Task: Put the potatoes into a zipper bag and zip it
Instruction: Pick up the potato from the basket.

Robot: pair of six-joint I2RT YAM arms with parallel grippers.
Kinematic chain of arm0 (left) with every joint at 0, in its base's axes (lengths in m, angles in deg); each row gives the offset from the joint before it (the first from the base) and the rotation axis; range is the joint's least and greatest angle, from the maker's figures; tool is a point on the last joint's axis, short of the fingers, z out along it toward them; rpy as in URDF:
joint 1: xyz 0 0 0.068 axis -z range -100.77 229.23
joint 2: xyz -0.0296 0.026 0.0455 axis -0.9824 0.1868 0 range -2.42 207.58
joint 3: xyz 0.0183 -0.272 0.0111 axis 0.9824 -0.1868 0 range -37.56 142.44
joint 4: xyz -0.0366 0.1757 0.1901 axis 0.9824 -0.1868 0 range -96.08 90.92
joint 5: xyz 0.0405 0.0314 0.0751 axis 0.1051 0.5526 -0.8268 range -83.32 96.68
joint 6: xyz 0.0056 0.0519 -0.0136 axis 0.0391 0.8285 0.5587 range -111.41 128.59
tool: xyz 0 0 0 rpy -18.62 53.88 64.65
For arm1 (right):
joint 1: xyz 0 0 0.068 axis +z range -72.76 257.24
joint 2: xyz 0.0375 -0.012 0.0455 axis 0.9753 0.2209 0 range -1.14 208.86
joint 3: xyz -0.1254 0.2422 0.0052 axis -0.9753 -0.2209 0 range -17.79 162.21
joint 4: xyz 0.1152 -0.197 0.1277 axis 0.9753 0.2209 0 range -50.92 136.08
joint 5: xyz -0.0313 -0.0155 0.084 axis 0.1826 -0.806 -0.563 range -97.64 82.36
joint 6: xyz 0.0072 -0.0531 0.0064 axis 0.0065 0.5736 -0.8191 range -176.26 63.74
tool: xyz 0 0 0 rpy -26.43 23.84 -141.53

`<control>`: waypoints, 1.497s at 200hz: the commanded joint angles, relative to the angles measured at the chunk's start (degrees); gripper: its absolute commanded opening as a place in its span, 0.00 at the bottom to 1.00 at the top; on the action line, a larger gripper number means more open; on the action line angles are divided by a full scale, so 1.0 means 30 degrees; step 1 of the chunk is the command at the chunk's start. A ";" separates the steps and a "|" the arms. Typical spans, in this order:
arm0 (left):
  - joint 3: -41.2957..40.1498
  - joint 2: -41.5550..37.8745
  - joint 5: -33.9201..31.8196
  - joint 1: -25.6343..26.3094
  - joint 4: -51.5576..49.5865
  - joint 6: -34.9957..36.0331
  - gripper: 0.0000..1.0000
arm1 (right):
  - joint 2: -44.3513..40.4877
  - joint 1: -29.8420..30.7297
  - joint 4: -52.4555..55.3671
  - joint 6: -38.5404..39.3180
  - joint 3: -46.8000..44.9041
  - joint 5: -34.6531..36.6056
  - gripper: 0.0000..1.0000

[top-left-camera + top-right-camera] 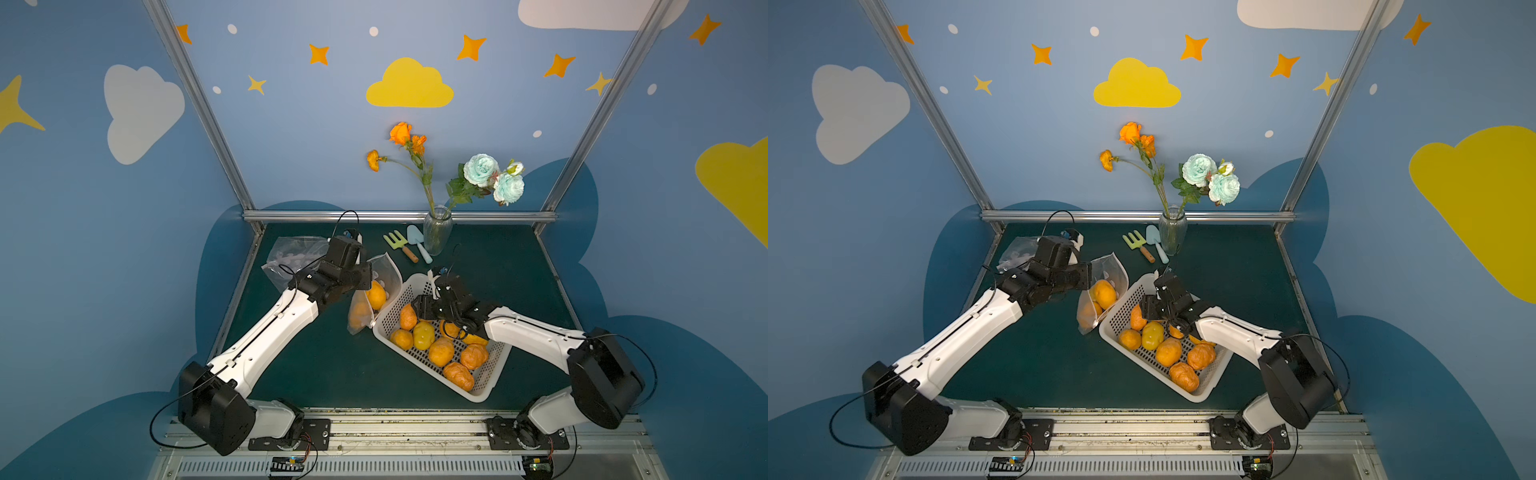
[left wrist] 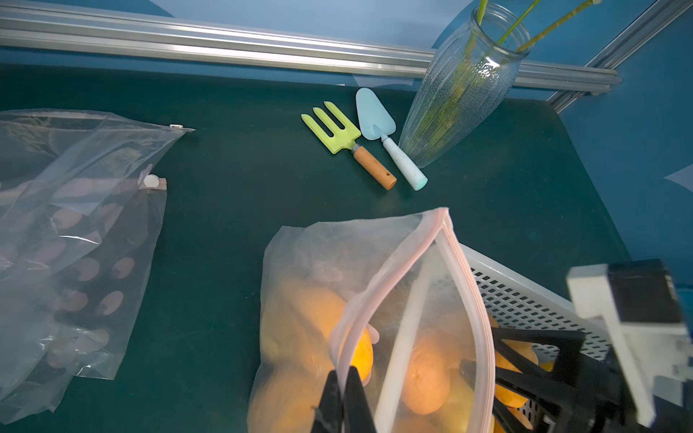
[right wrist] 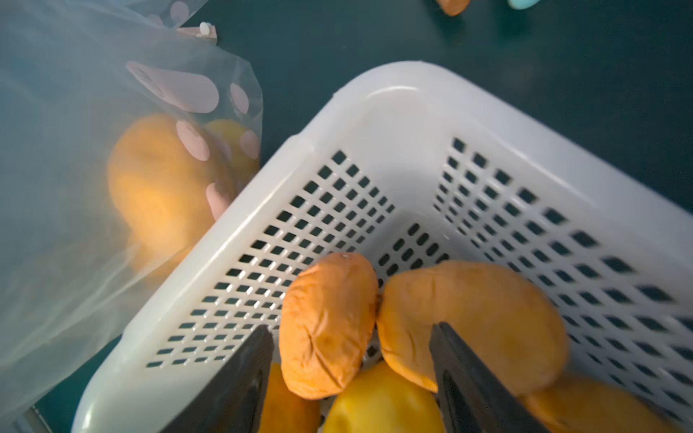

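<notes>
Left gripper (image 2: 343,373): shut tight, pinching the pink zip edge of the zipper bag (image 2: 318,262) and holding its mouth up and open.
Right gripper (image 3: 350,330): jaws apart, held above the potatoes in the basket (image 3: 393,108); not clamped on any.
Zipper bag: stands on the table (image 1: 324,365) against the basket's side, with at least two bagged potatoes (image 1: 376,296) showing through it.
Loose potatoes (image 1: 440,351): lying in the basket, mostly orange with one yellow, bunched under and around the right gripper.
Basket: white, perforated, set at an angle right of the table's middle.
Spare bags (image 2: 75,225): a crumpled clear heap beyond the left arm, toward the back left corner.
Fork (image 2: 333,129), trowel (image 2: 375,116), vase (image 2: 457,93): side by side near the back rail, apart from the basket.
</notes>
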 commanded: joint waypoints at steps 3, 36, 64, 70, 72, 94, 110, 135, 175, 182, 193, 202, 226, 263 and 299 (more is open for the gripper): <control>0.0467 -0.0389 0.0025 0.0024 -0.0185 -0.0111 0.03 | 0.1731 0.0107 -0.0685 -0.0910 0.0619 -0.2246 0.64; 0.0555 -0.0270 0.0000 0.0053 -0.0255 -0.0092 0.03 | 0.1060 0.0818 -0.0584 -0.1188 -0.0034 -0.0131 0.67; 0.0464 -0.0407 -0.0119 0.0048 -0.0368 -0.0082 0.03 | -0.0493 0.1199 0.2598 -0.1375 0.0870 0.2677 0.75; 0.0389 -0.0483 -0.0143 0.0049 -0.0347 -0.0052 0.03 | -0.0754 0.1159 0.3236 -0.1648 0.1164 0.2946 0.75; 0.0331 -0.0498 -0.0149 0.0030 -0.0329 -0.0045 0.03 | -0.0844 0.1152 0.3478 -0.1708 0.1276 0.3022 0.75; 0.0189 -0.0733 0.0055 0.0025 -0.0464 0.0311 0.03 | -0.1472 0.1168 0.7140 -0.1950 0.2864 0.2829 0.75; 0.0115 -0.0827 -0.0091 0.0029 -0.0542 0.0407 0.03 | -0.1622 0.1268 0.8675 -0.2294 0.3100 0.1804 0.68; 0.0057 -0.0702 -0.0541 0.0025 -0.0760 0.0366 0.03 | -0.1443 0.1472 0.9011 -0.2703 0.1967 0.0629 0.64; 0.0597 0.0041 -0.0722 0.0049 -0.1342 0.0185 0.03 | 0.0513 0.1601 0.8832 -0.2916 0.1473 -0.0057 0.73; 0.0710 0.0179 -0.0778 0.0065 -0.1432 0.0170 0.03 | 0.0852 0.1638 0.8808 -0.2859 0.1567 -0.0224 0.73; 0.0924 0.0409 -0.0911 0.0079 -0.1681 0.0123 0.03 | 0.1323 0.1644 0.9004 -0.2814 0.1733 -0.0248 0.75; 0.1020 0.0585 -0.0998 0.0062 -0.1734 0.0134 0.03 | 0.1680 0.1658 0.9177 -0.2767 0.1825 -0.0266 0.76; 0.1278 0.0915 -0.0912 0.0083 -0.1884 0.0188 0.03 | 0.2501 0.1676 0.9095 -0.2677 0.1883 -0.0491 0.80; 0.1382 0.1078 -0.0942 0.0175 -0.1943 0.0217 0.03 | 0.3509 0.1668 0.8530 -0.2524 0.2024 -0.0880 0.76; 0.1205 0.0819 -0.0941 0.0343 -0.1758 0.0329 0.03 | 0.3377 0.1668 0.8345 -0.2441 0.1844 -0.0474 0.57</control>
